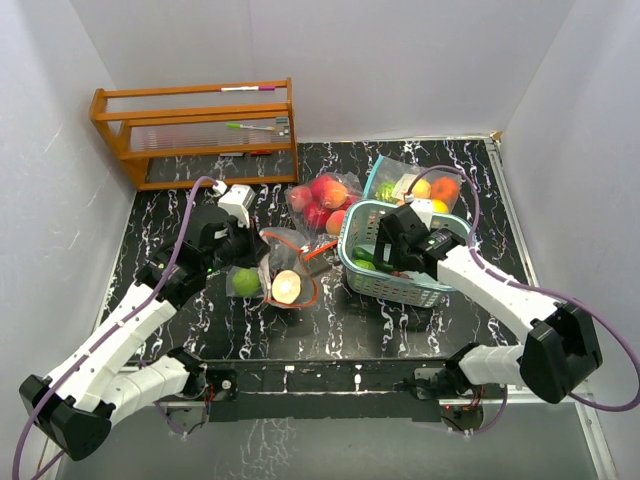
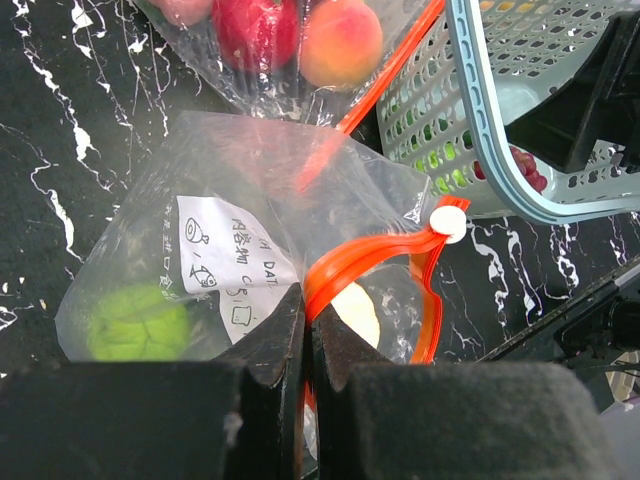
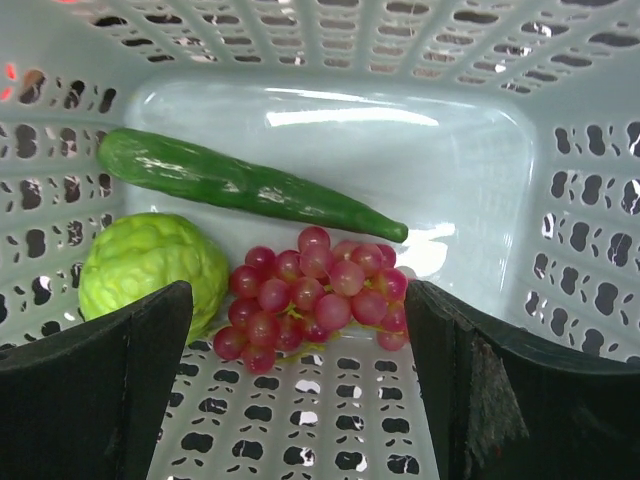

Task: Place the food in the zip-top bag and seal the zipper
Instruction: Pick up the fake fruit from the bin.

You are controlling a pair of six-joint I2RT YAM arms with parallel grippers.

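A clear zip-top bag [image 2: 250, 190] with an orange zipper rim [image 2: 370, 255] and white slider [image 2: 447, 222] lies at table centre [image 1: 270, 265]. It holds a green fruit [image 2: 135, 322] and a pale cut fruit [image 1: 286, 287]. My left gripper [image 2: 308, 310] is shut on the bag's orange rim. My right gripper [image 3: 300, 340] is open inside the teal basket [image 1: 432, 290], just above a bunch of red grapes [image 3: 315, 295]. A green cucumber [image 3: 240, 185] and a bumpy green fruit [image 3: 150, 270] lie beside the grapes.
Two other filled bags lie behind: one with red and peach fruits [image 1: 322, 202], one with orange and yellow fruits [image 1: 425, 187]. A wooden rack [image 1: 195, 130] stands at the back left. White walls enclose the black marbled table [image 1: 330, 320].
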